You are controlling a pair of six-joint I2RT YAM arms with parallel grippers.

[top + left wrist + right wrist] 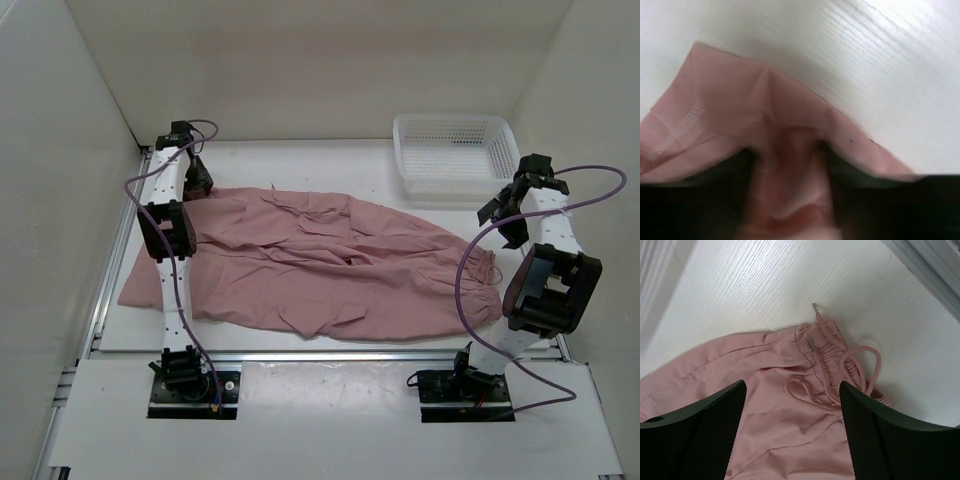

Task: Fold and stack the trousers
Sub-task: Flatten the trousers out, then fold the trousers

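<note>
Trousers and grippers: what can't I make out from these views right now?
- Left gripper: the left wrist view is blurred and cloth drapes over it, so any grip cannot be told.
- Trousers: in the top view the left arm crosses the leg ends and the right arm covers part of the waist.
- Right wrist view: the frame edges and the right gripper cut off everything but the waist end.
</note>
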